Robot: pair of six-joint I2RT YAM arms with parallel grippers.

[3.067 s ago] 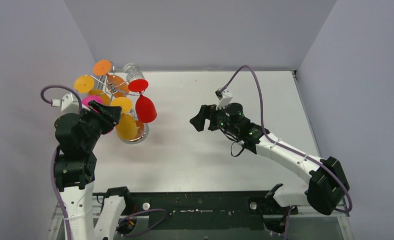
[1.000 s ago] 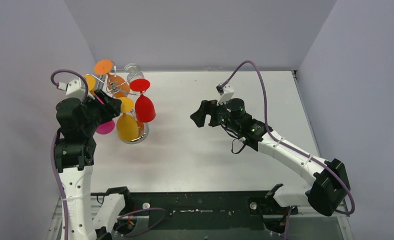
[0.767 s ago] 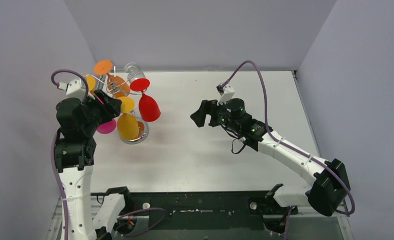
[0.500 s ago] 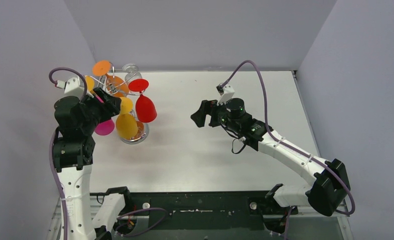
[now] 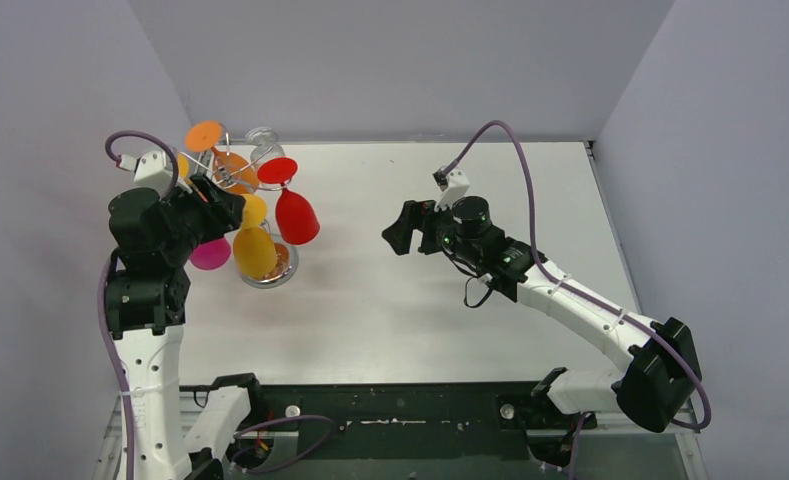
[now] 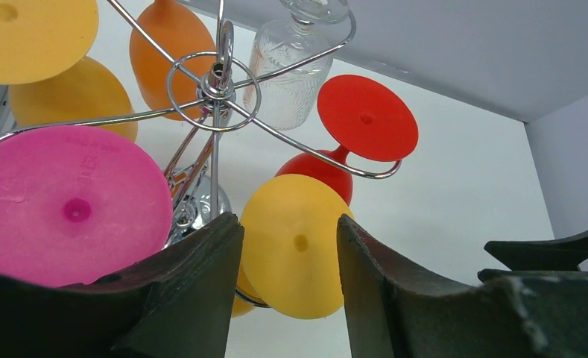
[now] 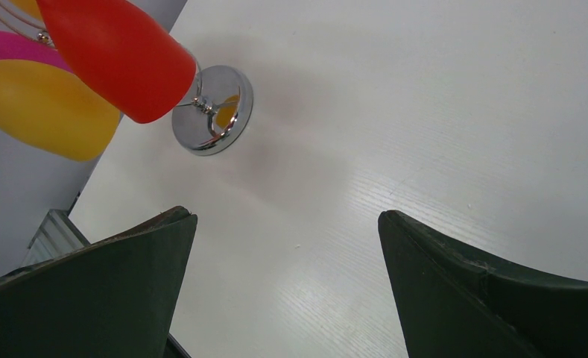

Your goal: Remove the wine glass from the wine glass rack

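Observation:
The wine glass rack (image 5: 232, 175), a silver wire stand (image 6: 215, 78) on a round shiny base (image 7: 212, 119), stands at the table's far left with several coloured wine glasses hanging upside down. My left gripper (image 5: 230, 205) is up at the rack's near side, jaws apart. In its wrist view the gripper (image 6: 287, 218) frames the round foot of a yellow wine glass (image 6: 298, 250), just beyond its tips; I cannot tell whether they touch. A pink foot (image 6: 67, 205) is to its left, a red wine glass (image 5: 295, 215) to its right. My right gripper (image 5: 392, 235) hovers wide open, empty.
An orange glass (image 6: 170, 41) and a clear cut glass (image 6: 291, 52) hang on the rack's far side. The left wall (image 5: 60, 150) is close behind the rack. White tabletop (image 7: 395, 112) lies under the right gripper (image 7: 287, 215).
My left gripper has hardly moved and is still at the yellow glass's foot. The red glass sways slightly. The right arm has hardly moved.

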